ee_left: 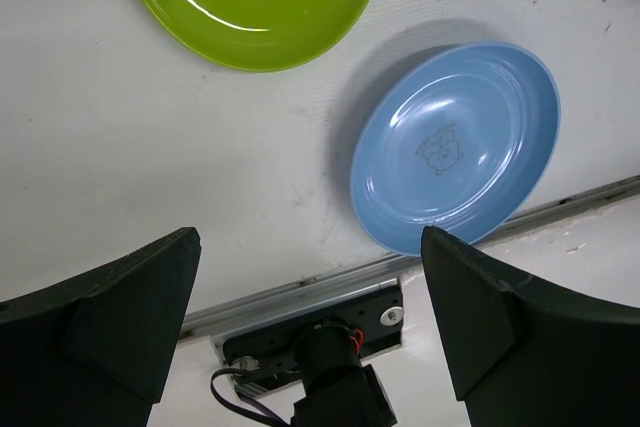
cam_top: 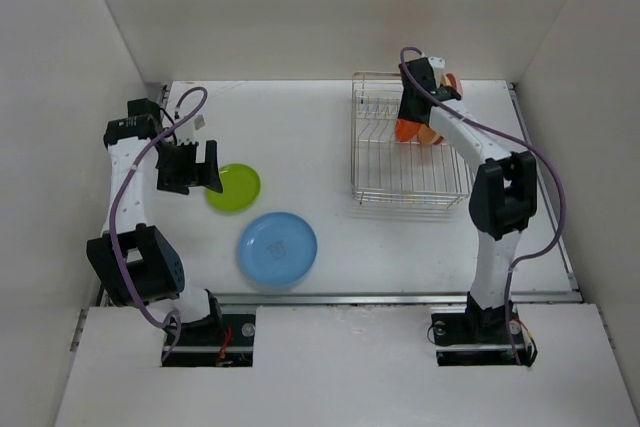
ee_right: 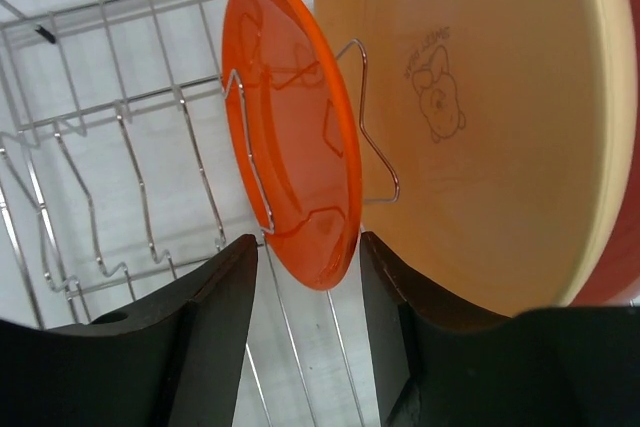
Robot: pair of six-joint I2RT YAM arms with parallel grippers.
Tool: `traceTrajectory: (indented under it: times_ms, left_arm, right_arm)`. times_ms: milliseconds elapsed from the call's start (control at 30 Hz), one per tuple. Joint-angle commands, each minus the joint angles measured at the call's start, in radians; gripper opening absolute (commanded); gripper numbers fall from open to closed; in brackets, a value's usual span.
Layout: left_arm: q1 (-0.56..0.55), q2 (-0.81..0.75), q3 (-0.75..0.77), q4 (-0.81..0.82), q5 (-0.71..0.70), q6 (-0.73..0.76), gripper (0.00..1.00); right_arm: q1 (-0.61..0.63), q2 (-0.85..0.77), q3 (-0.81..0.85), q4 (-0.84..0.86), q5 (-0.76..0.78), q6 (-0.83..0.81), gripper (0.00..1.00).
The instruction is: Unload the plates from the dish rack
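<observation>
You have three plates on edge between the prongs of the dish rack [cam_top: 380, 187], which stands on the far right part of the table [cam_top: 320, 117]. In the right wrist view, the orange-red plate [ee_right: 300, 147] stands nearest the camera, caught by a bent wire prong. The larger pale yellow-orange plate [ee_right: 480, 117] stands just beside it, its printed face toward the lens. A reddish-pink rim of the pink plate [ee_right: 615, 262] shows behind that at the picture's edge. From above, your right arm hides most of this group. The right gripper [ee_right: 305, 247] has its jaws spread, one finger on each side of the orange-red plate's lower rim. You cannot tell from these views whether either pad touches it. The other two plates lie flat on the table, left of centre. The blue plate [cam_top: 278, 248] sits near the front rail. The lime green plate [cam_top: 233, 187] sits just beyond it toward the left, close but apart. The left gripper [cam_top: 192, 169] hangs above the table just left of the lime green plate, jaws wide apart and holding nothing.
</observation>
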Motion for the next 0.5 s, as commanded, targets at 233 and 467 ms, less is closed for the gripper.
traceTrajectory:
  times_ms: [233,467]
  left_arm:
    - [0.002,-0.011,-0.009,-0.006,-0.003,-0.002,0.9]
    - [0.002,-0.011,-0.009,-0.006,-0.003,-0.002,0.9]
  right_arm:
    - [-0.024,0.085,0.045,0.078,0.115,0.042,0.49]
    - [0.025,-0.044,-0.007,0.13,0.193,-0.001,0.0]
